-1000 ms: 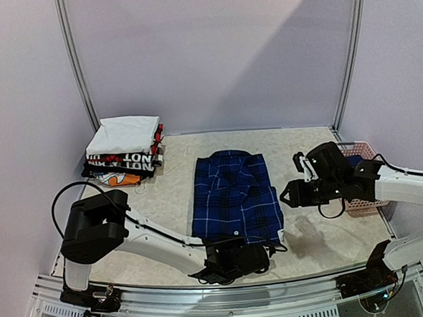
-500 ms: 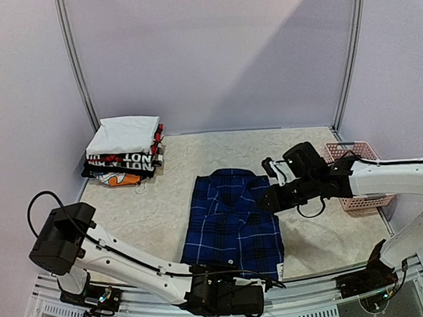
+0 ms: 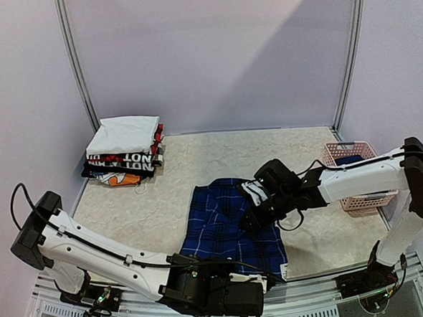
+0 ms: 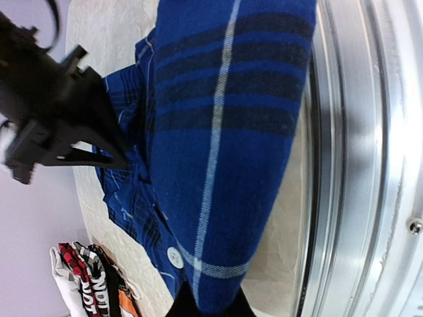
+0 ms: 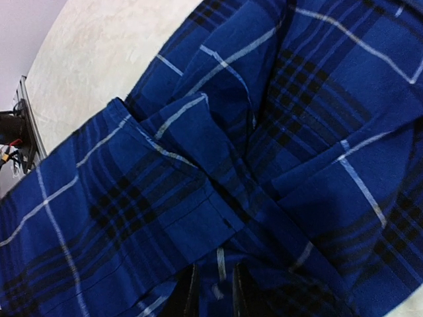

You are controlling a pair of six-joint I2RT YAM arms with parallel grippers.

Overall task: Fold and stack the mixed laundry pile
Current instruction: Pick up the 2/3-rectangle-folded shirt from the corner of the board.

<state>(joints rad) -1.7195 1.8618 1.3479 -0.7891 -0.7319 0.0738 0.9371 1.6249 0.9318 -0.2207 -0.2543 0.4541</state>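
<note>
The dark-blue plaid shirt (image 3: 226, 229) lies rumpled at the table's near middle. My left gripper (image 3: 261, 283) is at the near edge, shut on the shirt's hem; in the left wrist view the cloth (image 4: 225, 132) rises out of the pinched gripper (image 4: 206, 307). My right gripper (image 3: 252, 215) is down on the shirt's far right part. In the right wrist view that gripper (image 5: 215, 294) has its black fingers (image 5: 188, 294) close together with a fold of plaid cloth (image 5: 218, 132) between them. A bit of dark-blue cloth (image 3: 349, 160) shows inside the basket.
A stack of folded white and black red-lettered garments (image 3: 125, 149) sits at the back left. The pink lattice basket (image 3: 356, 182) stands at the right edge. A metal rail (image 3: 313, 285) runs along the table's near edge. The right arm (image 4: 59, 112) looms over the shirt.
The left gripper has drawn the shirt's hem toward the near edge, dragging and bunching the shirt. The right arm swung left onto the shirt and its jaws narrowed on a fold.
</note>
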